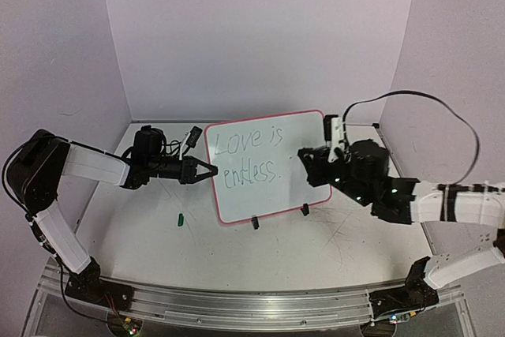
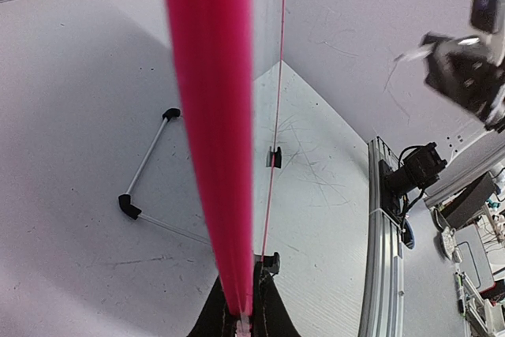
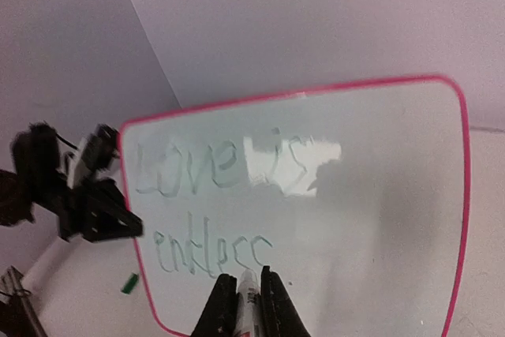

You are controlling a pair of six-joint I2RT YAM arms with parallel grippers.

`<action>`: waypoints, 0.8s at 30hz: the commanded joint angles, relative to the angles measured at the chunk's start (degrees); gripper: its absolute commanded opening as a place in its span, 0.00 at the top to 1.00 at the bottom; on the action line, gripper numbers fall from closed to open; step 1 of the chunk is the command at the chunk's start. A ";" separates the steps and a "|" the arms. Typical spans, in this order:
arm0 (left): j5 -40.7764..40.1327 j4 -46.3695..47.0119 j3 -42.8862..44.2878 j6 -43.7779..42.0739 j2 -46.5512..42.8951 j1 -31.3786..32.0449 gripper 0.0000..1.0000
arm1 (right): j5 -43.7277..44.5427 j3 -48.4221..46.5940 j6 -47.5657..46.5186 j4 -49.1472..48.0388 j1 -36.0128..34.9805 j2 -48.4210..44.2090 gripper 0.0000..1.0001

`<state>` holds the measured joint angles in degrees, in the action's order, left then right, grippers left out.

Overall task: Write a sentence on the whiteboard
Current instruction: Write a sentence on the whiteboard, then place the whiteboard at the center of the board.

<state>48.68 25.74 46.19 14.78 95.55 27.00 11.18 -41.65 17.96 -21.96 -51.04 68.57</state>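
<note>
The sentence [image 1: 248, 157] looks complete on the whiteboard [image 1: 304, 175]. The left gripper [image 1: 208, 170] clamps its edge, the right gripper [image 3: 245, 280] grips a marker [image 3: 248, 307], which probably must now lift away.

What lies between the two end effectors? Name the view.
The board, bearing the sentence: the left end effector clamps its left edge, the right end effector holds a marker by its face. Top view.

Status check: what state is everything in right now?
whiteboard: standing upright, left edge gripped.
sentence: written, two lines, green.
marker: held, tip pointing at the board.
green piece: lying loose on the table.
left gripper: jaws shut on whiteboard.
right gripper: jaws shut on marker.
</note>
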 commanded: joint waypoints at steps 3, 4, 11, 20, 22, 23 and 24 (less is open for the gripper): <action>-6.45 -1.73 1.43 -3.79 -0.32 -0.20 0.91 | 3.07 -2.78 -3.36 12.75 1.30 -9.49 1.00; -6.59 -1.86 1.32 -3.98 -0.75 -0.17 0.87 | 4.19 -2.82 -3.67 13.86 1.37 -10.61 1.00; -8.13 -2.23 1.75 -4.63 -3.55 -0.20 0.60 | 6.57 -3.16 -6.09 15.32 1.44 -13.85 1.00; -16.36 -4.11 -4.64 2.04 -18.91 -0.19 0.30 | 7.24 -2.48 -9.09 14.96 1.40 -14.29 1.00; -20.66 -5.38 -8.77 5.51 -24.41 -0.26 0.26 | 7.85 -2.50 -9.45 14.66 1.42 -13.72 1.00; -23.71 -7.29 -10.62 7.88 -27.54 -0.24 0.25 | 7.96 -2.68 -9.58 14.59 1.41 -13.22 1.00; -26.59 -10.04 -11.76 10.61 -30.13 -0.25 0.24 | 7.72 -2.91 -9.62 14.58 1.43 -12.62 1.00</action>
<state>33.03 21.10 39.78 16.49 74.96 27.00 17.29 -44.30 10.16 -6.14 -49.76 55.35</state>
